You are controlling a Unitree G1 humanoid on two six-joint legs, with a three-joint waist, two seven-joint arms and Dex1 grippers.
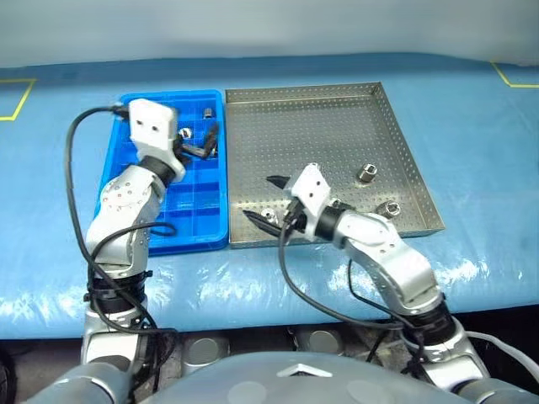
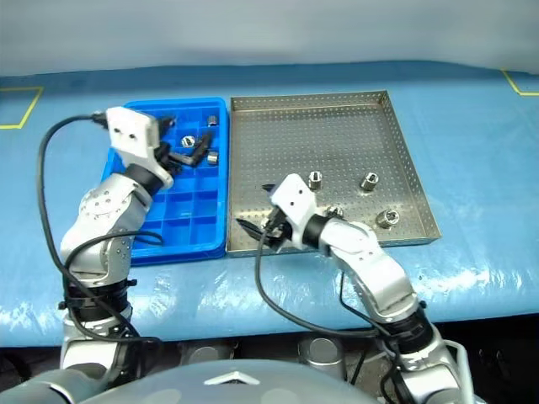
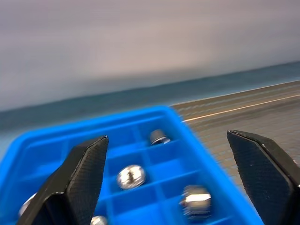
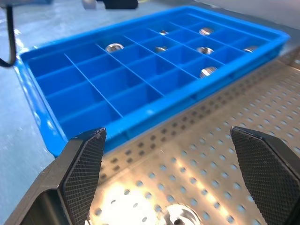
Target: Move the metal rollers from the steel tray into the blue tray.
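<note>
While your left gripper point(image 1: 205, 143) hung with jaws spread wide and empty over the far end of the blue tray point(image 1: 126, 240), several metal rollers point(image 3: 131, 176) already lay in its compartments. Your right gripper point(image 1: 265, 200), equally wide, hovered over the steel tray point(image 1: 320, 126), where others point(image 2: 370, 180) remained.

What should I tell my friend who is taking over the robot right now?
Left gripper: open, empty, over the far end of the blue tray.
Right gripper: open, empty, low over the near left corner of the steel tray, a roller just below it.
Done: several metal rollers sit in the blue tray's far compartments.
Left: at least four rollers remain on the steel tray.
</note>
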